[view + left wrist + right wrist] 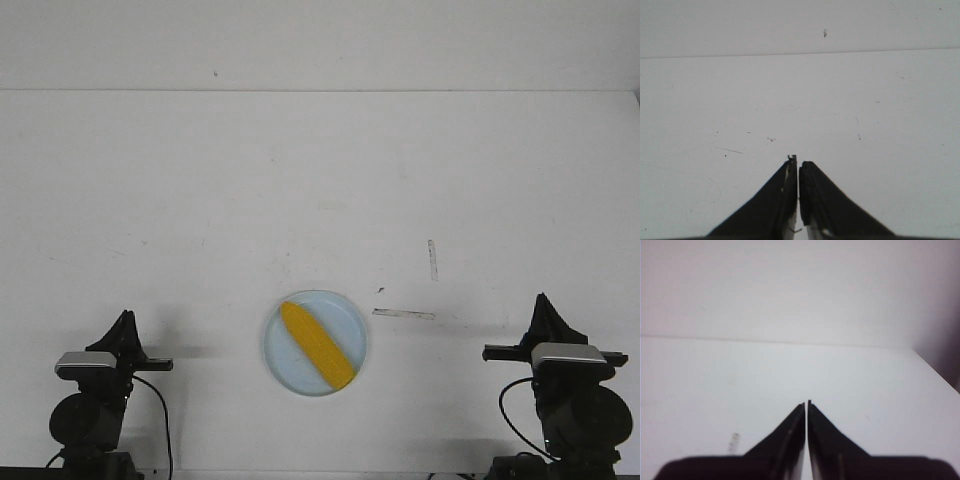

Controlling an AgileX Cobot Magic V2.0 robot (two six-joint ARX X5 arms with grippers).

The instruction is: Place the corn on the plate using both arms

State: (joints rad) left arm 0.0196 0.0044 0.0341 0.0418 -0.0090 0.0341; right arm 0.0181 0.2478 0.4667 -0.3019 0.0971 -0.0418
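The yellow corn (318,345) lies diagonally on the pale blue plate (345,312) near the table's front middle. My left gripper (126,318) sits at the front left, well left of the plate, shut and empty; in the left wrist view (798,161) its jaws are closed together over bare table. My right gripper (541,300) sits at the front right, well right of the plate, shut and empty; the right wrist view (806,402) shows its jaws closed together. Neither wrist view shows the corn or the plate.
Two strips of clear tape (404,314) (432,259) lie on the white table right of the plate. The table's far edge meets a white wall (320,45). The table's right edge shows in the right wrist view (935,371).
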